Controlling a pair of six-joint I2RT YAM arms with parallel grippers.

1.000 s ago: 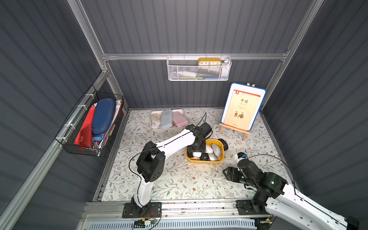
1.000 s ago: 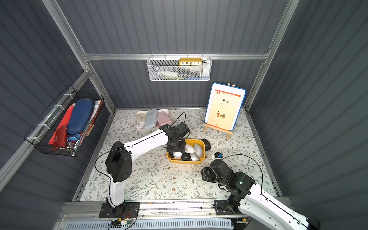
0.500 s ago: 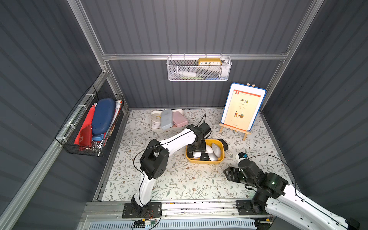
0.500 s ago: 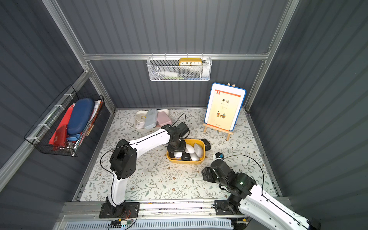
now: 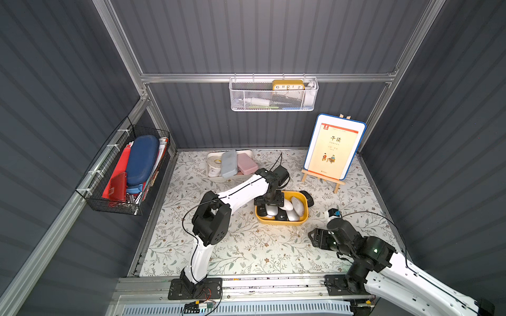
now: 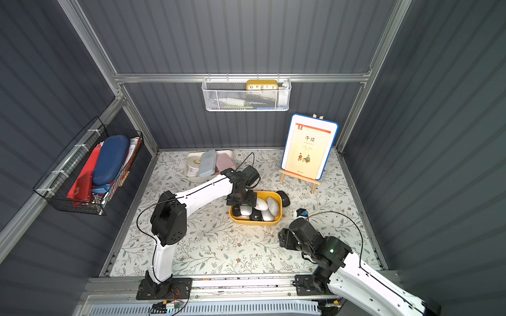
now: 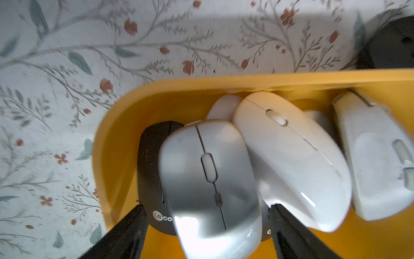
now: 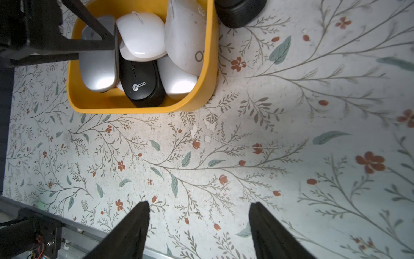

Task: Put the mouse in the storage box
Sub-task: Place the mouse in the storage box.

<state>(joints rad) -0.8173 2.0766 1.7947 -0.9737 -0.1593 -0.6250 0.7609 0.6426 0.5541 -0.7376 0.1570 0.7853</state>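
Both top views: mounted high above the front edge of the worktop [image 5: 246,254], tilted down toward its back edge; distant, whole scene covered. Left wrist view: very close, looking down into the storage box [image 7: 116,125]. Right wrist view: farther off, from near the front edge; it shares the box.

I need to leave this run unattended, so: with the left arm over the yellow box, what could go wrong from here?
1. The left gripper's fingers straddle the silver mouse, which rests partly on a black mouse; pulling up off-centre could snag and drag it over the storage box rim.
2. The box looks crowded with piled mice, so the loose black mouse by its far corner, if put in, may perch on top and slide out.
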